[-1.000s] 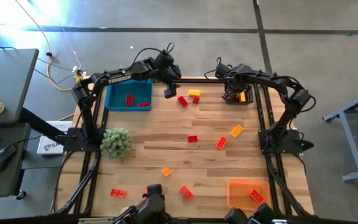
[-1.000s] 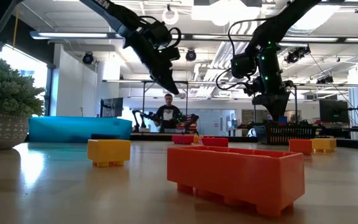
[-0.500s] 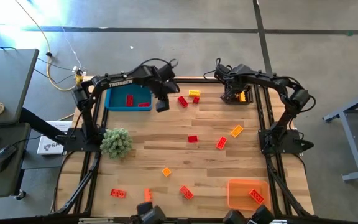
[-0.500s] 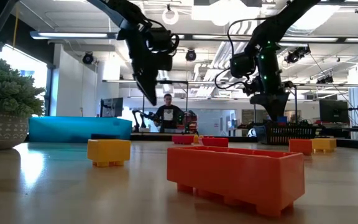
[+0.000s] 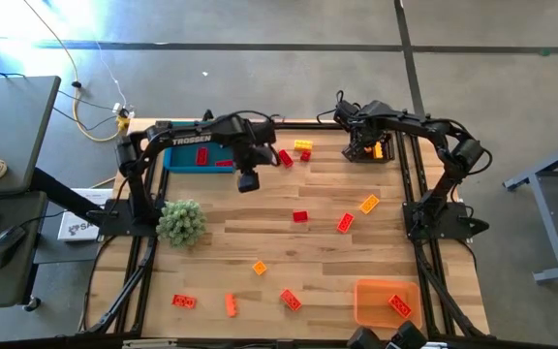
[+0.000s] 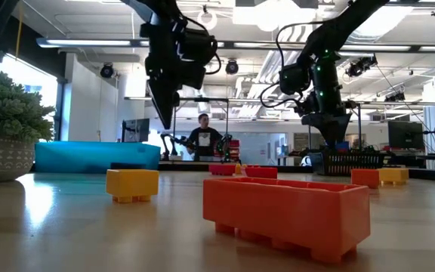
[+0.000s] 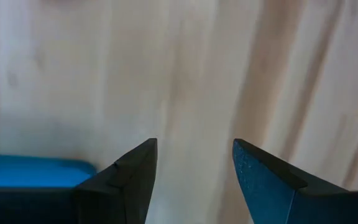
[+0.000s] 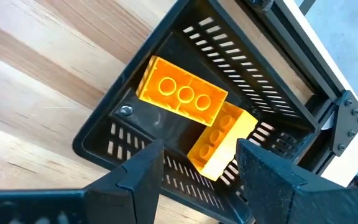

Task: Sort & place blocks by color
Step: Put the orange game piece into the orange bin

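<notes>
Small studded blocks lie scattered on the wooden table: two red (image 5: pixel 285 157) and one yellow (image 5: pixel 303 145) near the far edge, red (image 5: pixel 300 216) and orange (image 5: pixel 368 204) in the middle, and several near the front. My left gripper (image 5: pixel 247 180) hangs open over bare wood (image 7: pixel 194 93), just right of the blue bin (image 5: pixel 200 155), which holds red blocks. My right gripper (image 5: pixel 364 147) is open above the black basket (image 8: pixel 110 134). Two yellow blocks (image 8: pixel 182 93) lie in that basket.
A green fuzzy plant (image 5: pixel 180 221) stands near the left edge. An orange bin (image 5: pixel 386 301) at the near right corner holds a red block. In the low view, a large orange block (image 6: pixel 285 215) and a yellow one (image 6: pixel 132 184) sit close. A person (image 6: pixel 203 140) stands far behind.
My left gripper has swung from beside the far-edge red and yellow blocks toward the near edge and slightly left. It has tipped from a slant to pointing straight down. The right arm has kept still.
</notes>
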Robot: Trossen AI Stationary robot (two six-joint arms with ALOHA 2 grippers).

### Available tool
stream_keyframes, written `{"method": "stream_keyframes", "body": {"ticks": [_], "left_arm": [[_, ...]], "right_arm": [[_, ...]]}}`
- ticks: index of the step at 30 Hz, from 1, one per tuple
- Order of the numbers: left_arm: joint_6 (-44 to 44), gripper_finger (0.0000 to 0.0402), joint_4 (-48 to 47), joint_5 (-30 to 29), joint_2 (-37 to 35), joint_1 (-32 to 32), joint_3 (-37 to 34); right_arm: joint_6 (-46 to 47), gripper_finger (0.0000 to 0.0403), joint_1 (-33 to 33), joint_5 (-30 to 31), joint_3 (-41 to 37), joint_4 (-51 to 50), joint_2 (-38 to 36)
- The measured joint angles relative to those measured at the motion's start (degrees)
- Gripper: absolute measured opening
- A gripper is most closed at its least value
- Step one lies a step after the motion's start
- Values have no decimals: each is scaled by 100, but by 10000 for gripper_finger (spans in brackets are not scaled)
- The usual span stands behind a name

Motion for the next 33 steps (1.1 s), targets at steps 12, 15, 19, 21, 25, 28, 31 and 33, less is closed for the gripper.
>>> {"method": "stream_keyframes", "body": {"ticks": [12, 15, 19, 21, 25, 28, 31, 33], "left_arm": [[-694, 198, -140, -13, -1071, -857, -830], [-741, 198, -29, -49, -1500, -1141, -1169], [-710, 198, -45, -240, -1902, -1643, -1459], [-588, 198, -48, -241, -2073, -1920, -1549], [-354, 198, -37, -248, -2251, -2482, -1665], [-241, 198, -32, -259, -2251, -2875, -1665], [-82, 198, -24, -258, -2250, -3250, -1665], [21, 198, 28, -258, -2249, -3495, -1665]], "right_arm": [[326, 189, 0, -20, 0, -350, 0], [348, 189, 0, -128, 0, -430, 0], [473, 189, 0, -441, 2, -441, -129], [599, 189, 29, -623, 2, -444, -275], [866, 189, 215, -828, 4, -465, -687], [1108, 189, 431, -994, 4, -473, -1006], [1369, 189, 672, -1174, 7, -428, -1293], [1521, 189, 846, -1191, 7, -415, -1444]]}}
